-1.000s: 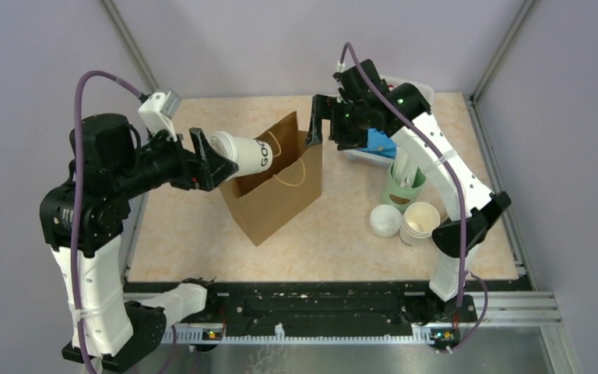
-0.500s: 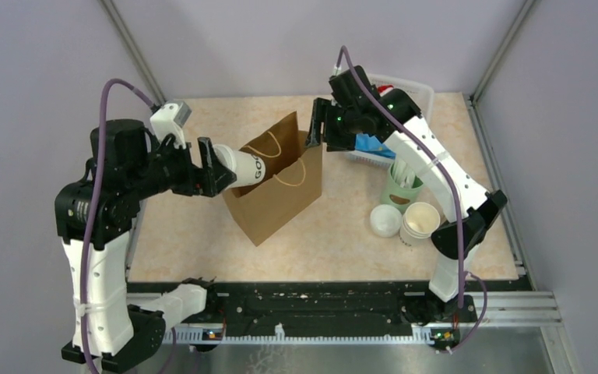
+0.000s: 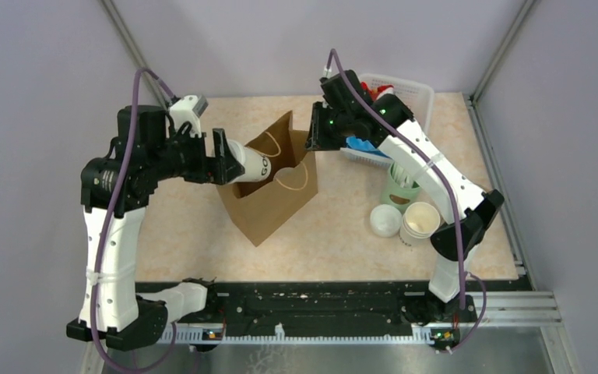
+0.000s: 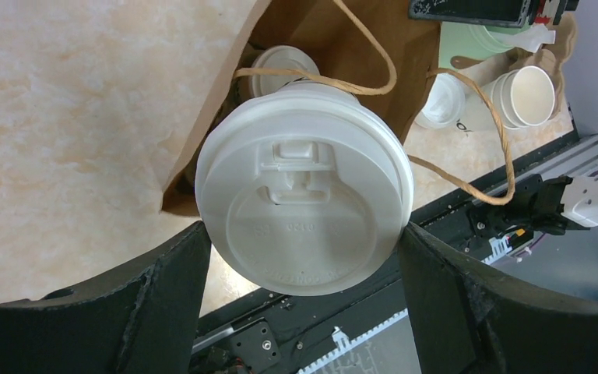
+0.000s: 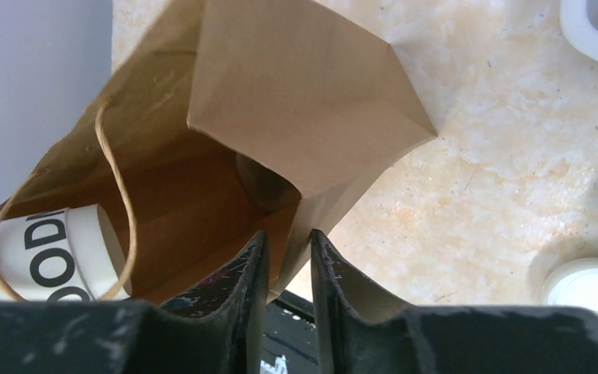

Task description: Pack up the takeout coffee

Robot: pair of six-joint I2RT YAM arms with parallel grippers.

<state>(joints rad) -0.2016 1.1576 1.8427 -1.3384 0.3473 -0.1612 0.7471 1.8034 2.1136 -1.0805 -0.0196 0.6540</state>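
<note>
The takeout coffee (image 3: 251, 165), a white lidded cup with black lettering, lies tilted with its base poking into the mouth of the brown paper bag (image 3: 269, 202). My left gripper (image 3: 230, 162) is shut on it at the lid end. In the left wrist view the lid (image 4: 304, 210) fills the space between both fingers (image 4: 163, 288). My right gripper (image 3: 311, 140) sits at the bag's far right rim. In the right wrist view its jaws (image 5: 289, 238) are nearly together with the bag's wall (image 5: 296, 101) between them. Another lidded cup (image 4: 284, 62) stands inside the bag.
A stack of lidless white cups (image 3: 420, 220) and a loose white lid (image 3: 385, 220) stand right of the bag. Behind them are a green holder (image 3: 402, 189) and a white basket (image 3: 405, 89) with blue and red items. A metal rail runs along the near edge.
My left arm lowered the cup, its base already at the bag's mouth. My right gripper moved left onto the bag's rim and its jaws closed around the paper.
</note>
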